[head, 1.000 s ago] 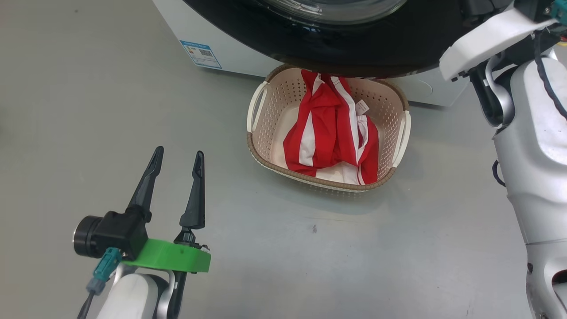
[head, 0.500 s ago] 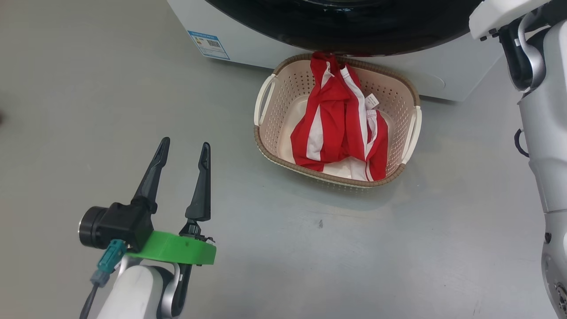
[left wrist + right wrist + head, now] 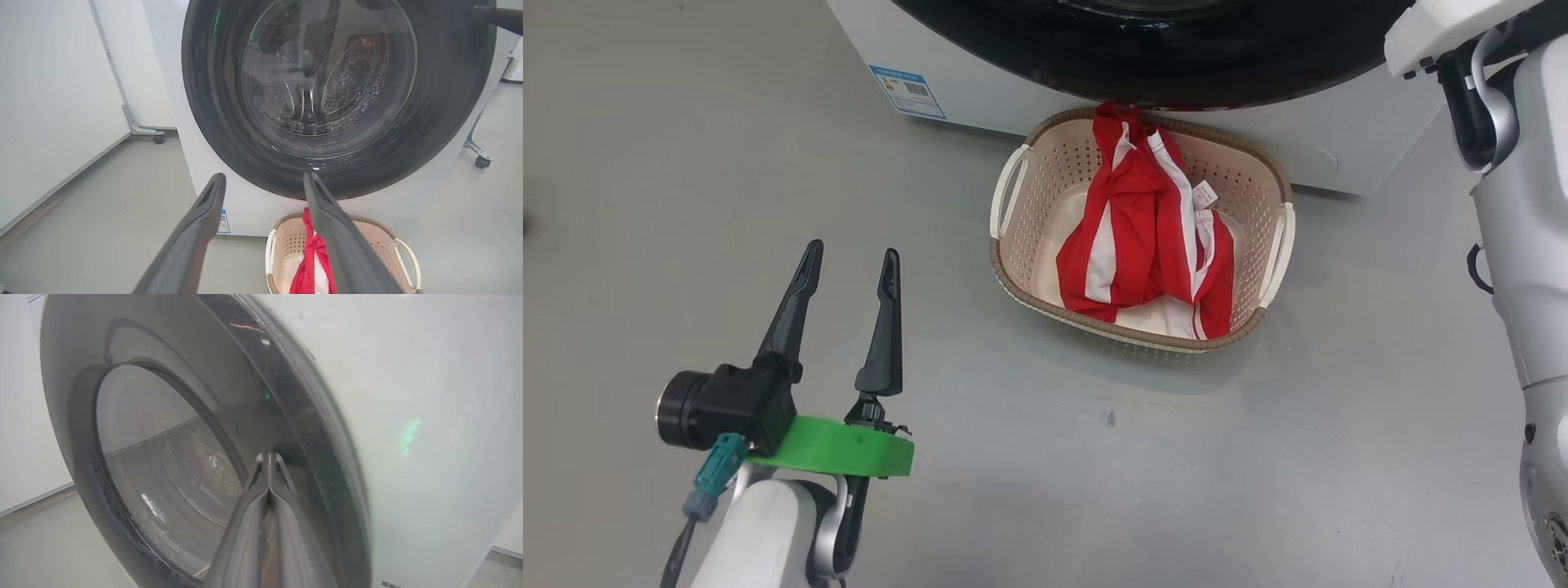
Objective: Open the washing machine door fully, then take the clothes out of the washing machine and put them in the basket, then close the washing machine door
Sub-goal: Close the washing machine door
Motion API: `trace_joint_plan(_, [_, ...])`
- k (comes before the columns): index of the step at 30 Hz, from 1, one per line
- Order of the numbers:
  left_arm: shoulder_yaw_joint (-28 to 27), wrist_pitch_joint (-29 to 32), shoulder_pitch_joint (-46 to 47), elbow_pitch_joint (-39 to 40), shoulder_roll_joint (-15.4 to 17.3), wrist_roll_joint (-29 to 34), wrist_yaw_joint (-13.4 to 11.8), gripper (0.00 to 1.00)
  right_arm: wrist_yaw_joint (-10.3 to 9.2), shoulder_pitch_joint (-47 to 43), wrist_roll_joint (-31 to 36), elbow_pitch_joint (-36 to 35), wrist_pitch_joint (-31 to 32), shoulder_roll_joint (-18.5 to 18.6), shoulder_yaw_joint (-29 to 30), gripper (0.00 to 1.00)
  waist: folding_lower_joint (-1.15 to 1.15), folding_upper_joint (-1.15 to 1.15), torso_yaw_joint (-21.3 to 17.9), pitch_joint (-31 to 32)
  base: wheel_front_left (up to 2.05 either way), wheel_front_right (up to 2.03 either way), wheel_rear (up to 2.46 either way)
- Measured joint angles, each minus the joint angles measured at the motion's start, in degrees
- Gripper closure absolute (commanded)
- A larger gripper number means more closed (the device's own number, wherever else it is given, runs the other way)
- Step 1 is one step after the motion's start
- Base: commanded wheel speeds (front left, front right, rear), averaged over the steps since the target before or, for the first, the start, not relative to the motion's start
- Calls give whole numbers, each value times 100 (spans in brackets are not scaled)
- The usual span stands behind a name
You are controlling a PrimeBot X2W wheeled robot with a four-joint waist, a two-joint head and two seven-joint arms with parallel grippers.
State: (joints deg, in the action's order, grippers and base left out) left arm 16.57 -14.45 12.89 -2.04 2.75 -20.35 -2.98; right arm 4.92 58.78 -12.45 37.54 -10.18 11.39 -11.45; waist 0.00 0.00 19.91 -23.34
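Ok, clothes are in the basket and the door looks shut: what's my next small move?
Probably one short push with the right hand, whose shut tips sit at the black ring of the washing machine door. The door looks flush, but whether it latched I cannot tell. The clothes lie in the basket, so only closing remains.

Red clothes with white stripes fill a cream, brown-rimmed basket below the white washing machine's glossy black door.

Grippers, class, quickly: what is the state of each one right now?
Left gripper: open, holding nothing.
Right gripper: shut, holding nothing, tips by the washing machine door.
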Motion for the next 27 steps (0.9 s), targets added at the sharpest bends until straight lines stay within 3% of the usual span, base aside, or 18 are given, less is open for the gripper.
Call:
trace_joint_plan(10, [-37, 0, -12, -116, -3, 80, 0, 0, 75, -222, -59, 240, -283, -174, -121, 100, 0, 0, -103, 224, 0, 0, 0])
trace_joint_plan(27, [-181, 0, -333, -315, 122, 201, 7, 0, 149, -2145, -265, 23, -401, -336, -33, 100, 0, 0, -750, 792, 0, 0, 0])
